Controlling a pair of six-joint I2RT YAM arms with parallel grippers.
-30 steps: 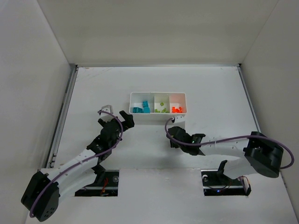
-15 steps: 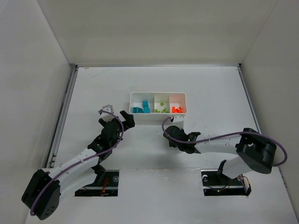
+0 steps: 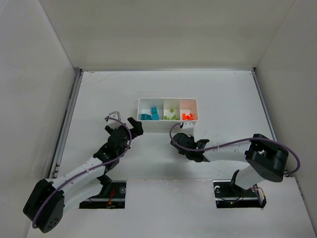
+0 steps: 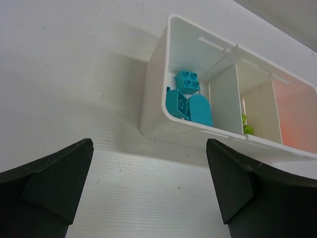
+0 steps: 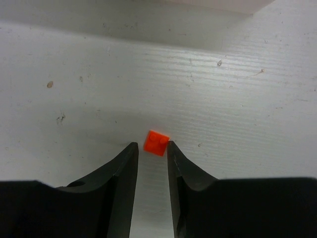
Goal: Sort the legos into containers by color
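The orange brick (image 5: 156, 143) is seen on the table just before the tray (image 4: 153, 104), at the tips of the right gripper (image 5: 152, 148). Its jaws are narrowly parted, and a grip cannot be told. The left gripper (image 4: 149, 148) is spread wide and empty, near the tray's blue end.

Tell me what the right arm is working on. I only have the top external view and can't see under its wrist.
Observer: One orange lego, loose on the table, right at the tips of the right jaws.
Operator: Gripped?
Observer: Cannot tell. The jaws are narrow with a gap showing between them, and the lego sits at their mouth.
Operator: Left jaws carrying anything?
Observer: No. They are wide open and empty, facing the tray's end compartment, which holds the teal legos.
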